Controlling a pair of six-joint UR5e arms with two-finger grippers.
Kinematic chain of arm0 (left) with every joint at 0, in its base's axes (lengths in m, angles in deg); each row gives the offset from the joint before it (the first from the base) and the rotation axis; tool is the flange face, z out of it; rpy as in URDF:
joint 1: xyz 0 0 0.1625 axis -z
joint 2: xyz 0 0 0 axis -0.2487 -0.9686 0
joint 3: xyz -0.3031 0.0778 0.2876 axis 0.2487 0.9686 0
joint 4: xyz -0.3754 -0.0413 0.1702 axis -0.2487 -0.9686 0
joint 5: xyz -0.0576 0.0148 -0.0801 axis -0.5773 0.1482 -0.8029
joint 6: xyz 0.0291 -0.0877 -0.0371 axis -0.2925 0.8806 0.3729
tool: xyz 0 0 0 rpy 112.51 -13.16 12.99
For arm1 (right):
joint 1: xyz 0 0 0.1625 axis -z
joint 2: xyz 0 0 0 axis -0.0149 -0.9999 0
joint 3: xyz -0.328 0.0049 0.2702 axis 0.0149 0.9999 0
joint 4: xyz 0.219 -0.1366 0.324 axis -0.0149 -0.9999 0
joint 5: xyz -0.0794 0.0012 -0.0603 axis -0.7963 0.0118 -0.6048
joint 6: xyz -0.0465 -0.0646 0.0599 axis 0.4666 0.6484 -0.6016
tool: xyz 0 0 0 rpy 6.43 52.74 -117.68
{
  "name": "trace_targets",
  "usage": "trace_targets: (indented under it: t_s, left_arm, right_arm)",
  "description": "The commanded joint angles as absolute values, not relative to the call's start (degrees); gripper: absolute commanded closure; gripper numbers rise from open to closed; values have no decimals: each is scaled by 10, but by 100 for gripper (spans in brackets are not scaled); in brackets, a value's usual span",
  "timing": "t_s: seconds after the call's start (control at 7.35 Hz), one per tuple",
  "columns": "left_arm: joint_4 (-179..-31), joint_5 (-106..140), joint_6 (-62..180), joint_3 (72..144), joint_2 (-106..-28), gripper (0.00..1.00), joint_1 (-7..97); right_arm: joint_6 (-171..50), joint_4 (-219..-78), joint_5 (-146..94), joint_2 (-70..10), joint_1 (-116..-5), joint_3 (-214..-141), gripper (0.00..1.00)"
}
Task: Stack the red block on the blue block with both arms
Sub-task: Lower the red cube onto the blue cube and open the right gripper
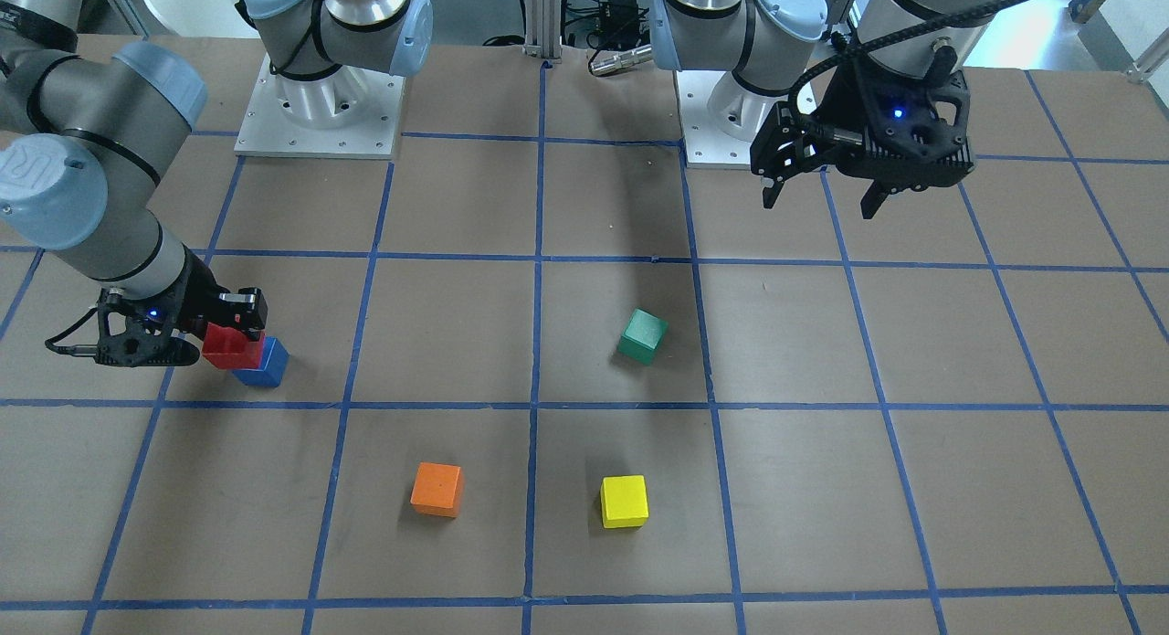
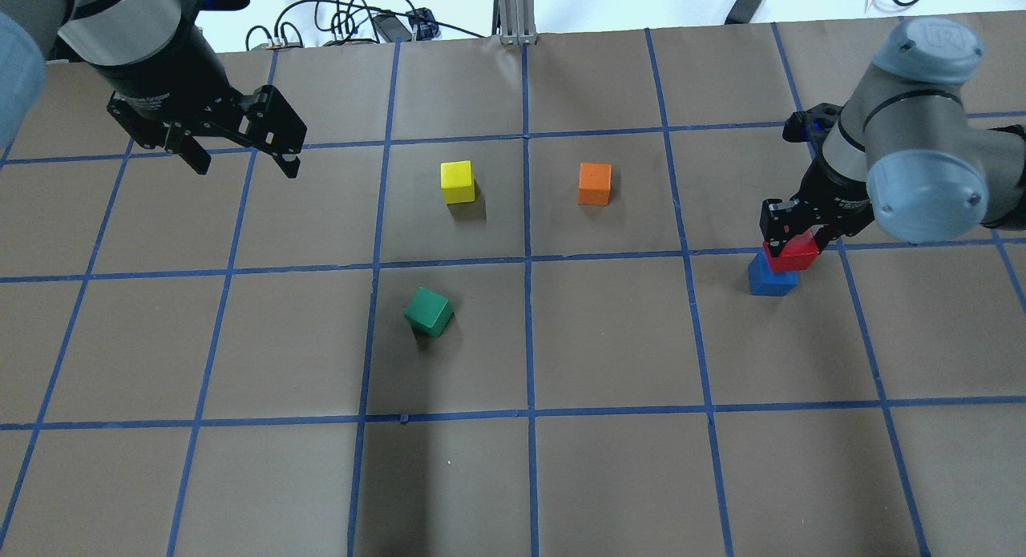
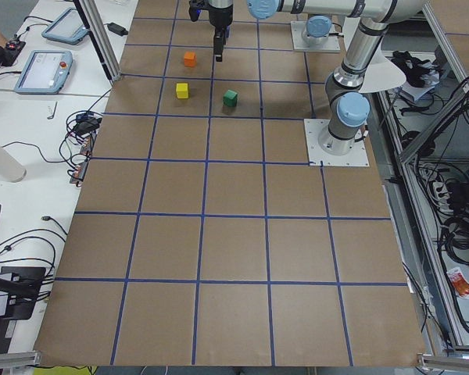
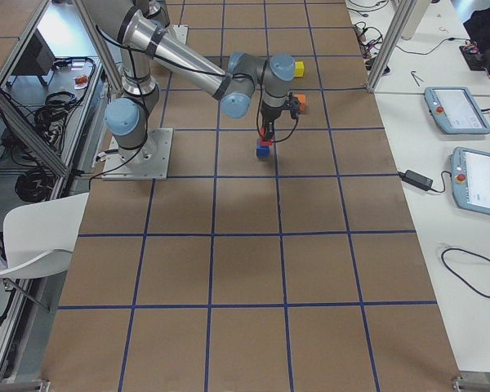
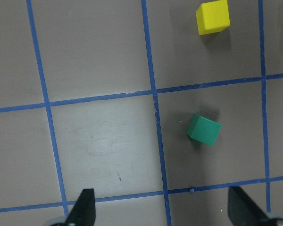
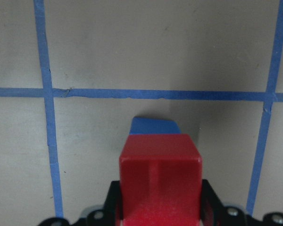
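Observation:
My right gripper [image 1: 230, 335] is shut on the red block [image 1: 232, 348] and holds it on or just above the blue block [image 1: 265, 365], offset to one side; I cannot tell if they touch. In the overhead view the red block [image 2: 792, 254] overlaps the blue block [image 2: 771, 281] under the right gripper [image 2: 795, 230]. In the right wrist view the red block [image 6: 160, 179] sits between the fingers, with the blue block [image 6: 154, 125] peeking out beyond it. My left gripper [image 1: 818, 202] is open and empty, high above the table [image 2: 246, 170].
A green cube [image 2: 427, 311] lies tilted near the table's middle and shows in the left wrist view [image 5: 203, 130]. A yellow cube [image 2: 457, 181] and an orange cube [image 2: 594, 183] lie further out. The arm bases [image 1: 320, 105] stand on the robot's side.

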State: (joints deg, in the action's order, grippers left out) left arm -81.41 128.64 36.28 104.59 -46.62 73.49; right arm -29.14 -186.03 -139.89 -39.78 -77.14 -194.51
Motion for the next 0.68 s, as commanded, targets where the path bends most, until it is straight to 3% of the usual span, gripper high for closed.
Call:
trace_targets:
  t_s: [0.0,0.14,0.27,0.54]
  left_arm:
    - [-814,1286,364,1046,-466,0,735]
    - [-814,1286,364,1046,-466,0,735]
    - [-814,1285,364,1046,-466,0,735]
    - [-814,1285,364,1046,-467,0,735]
  right_arm:
    - [-291,-1859,-1399,-396,-771,-1948,94]
    - [-291,-1862,-1399,-395,-771,-1953,85]
    - [-291,-1866,-1398,-395,-771,-1958,66]
    - [-291,-1865,-1399,-395,-771,-1962,55]
